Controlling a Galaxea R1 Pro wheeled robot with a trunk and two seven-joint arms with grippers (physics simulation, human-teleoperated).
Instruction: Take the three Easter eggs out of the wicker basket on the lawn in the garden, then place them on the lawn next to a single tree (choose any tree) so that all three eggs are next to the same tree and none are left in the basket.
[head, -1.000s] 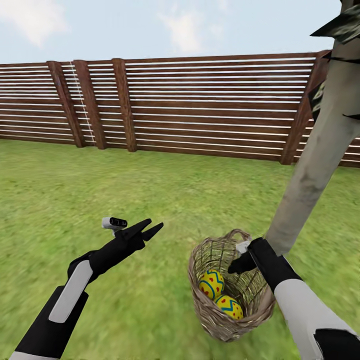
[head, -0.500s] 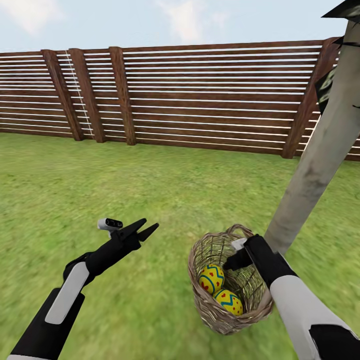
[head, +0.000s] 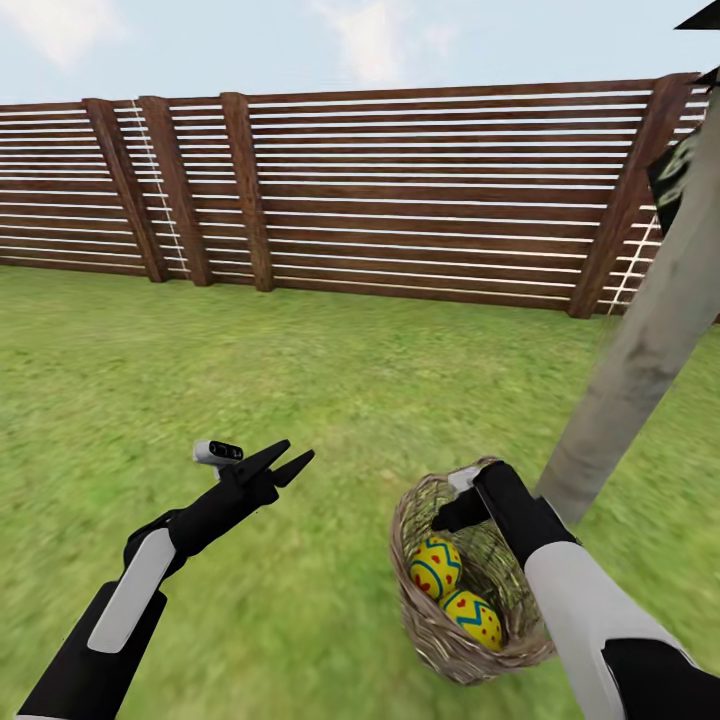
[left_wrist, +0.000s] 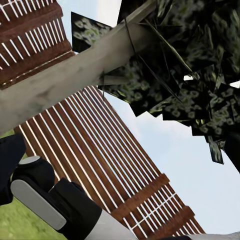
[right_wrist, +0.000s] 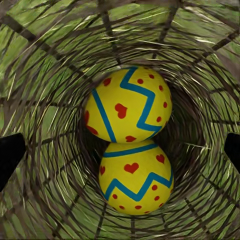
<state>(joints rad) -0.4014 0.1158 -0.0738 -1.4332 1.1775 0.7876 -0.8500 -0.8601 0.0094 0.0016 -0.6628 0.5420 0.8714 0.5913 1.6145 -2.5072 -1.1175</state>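
Right now the wicker basket (head: 470, 600) sits on the lawn (head: 350, 400), just beside the foot of the tree (head: 640, 360), whose pale trunk leans up and off to the right. Two Easter eggs are on show inside it: one egg (head: 437, 567) nearer the rim, the other egg (head: 475, 618) touching it lower down. From the right wrist camera, they lie one against the other at the basket's bottom (right_wrist: 50, 165), yellow with blue zigzags and red hearts and dots, first egg (right_wrist: 129, 105), second egg (right_wrist: 136, 177). A third egg can't be made out!

The right pincer (head: 455, 512) hangs in the mouth of the basket, above the eggs, its two dark fingertips (right_wrist: 10, 152) spread wide at either edge of that close view, holding nothing.

Over on the other side, the left pincer (head: 285, 460) hovers above open grass, well apart from the basket, fingers parted, empty. Behind it all runs the brown slatted fence (head: 400, 200), and the left wrist camera catches dark jagged foliage (left_wrist: 190, 60) against the sky.
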